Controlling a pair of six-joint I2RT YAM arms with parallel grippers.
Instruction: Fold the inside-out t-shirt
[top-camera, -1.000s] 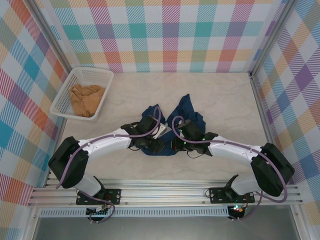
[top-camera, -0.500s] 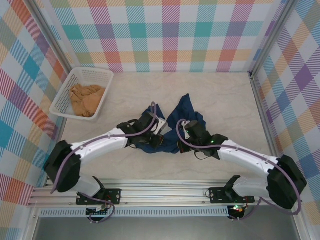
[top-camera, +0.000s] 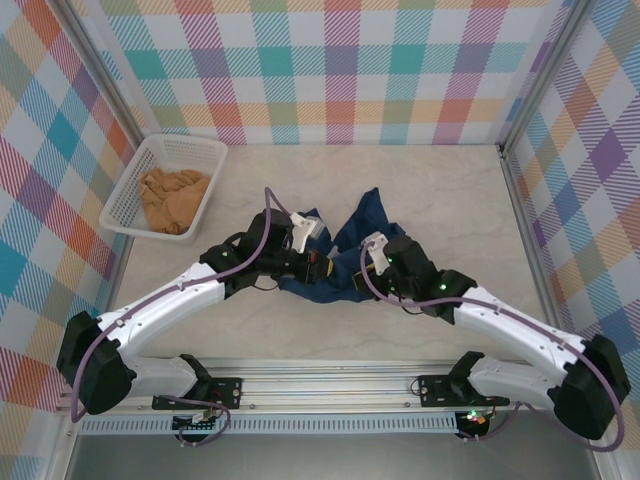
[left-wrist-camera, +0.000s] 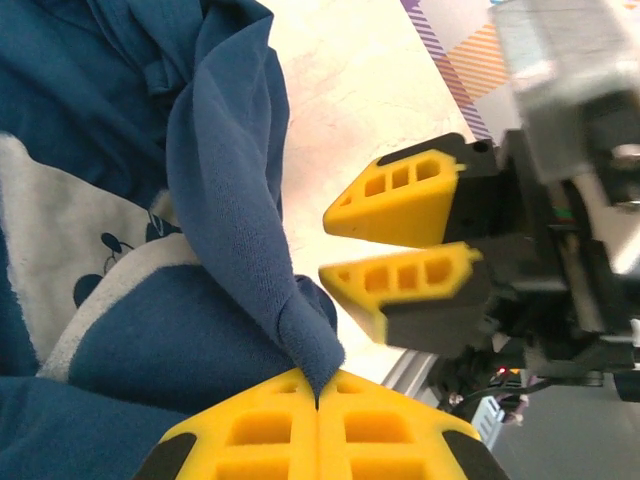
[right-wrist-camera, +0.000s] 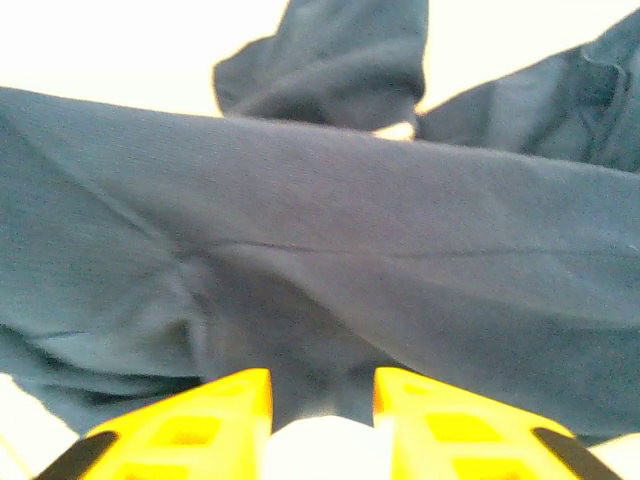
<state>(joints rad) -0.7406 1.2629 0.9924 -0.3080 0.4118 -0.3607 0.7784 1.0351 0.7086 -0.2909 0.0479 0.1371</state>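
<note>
bench (top-camera: 440, 190) — carries everything | inside-out t-shirt (top-camera: 368, 218) — bunched, not yet folded, well right of the basket (top-camera: 127, 183) | tan garment (top-camera: 172, 198) — in the basket, set aside from the work | left fingers (left-wrist-camera: 270, 425) — clamped on a shirt fold, probably to pull it flat | right fingers (left-wrist-camera: 410, 200) — narrowly parted, empty, just beyond that fold from the basket

T-shirt (top-camera: 372, 215) on the table (top-camera: 450, 190), central; basket (top-camera: 185, 140) at the back left, a garment (top-camera: 172, 195) inside.

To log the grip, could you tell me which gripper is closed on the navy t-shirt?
The left gripper: it pinches a fold of the t-shirt, while the right gripper has its fingers apart.
</note>
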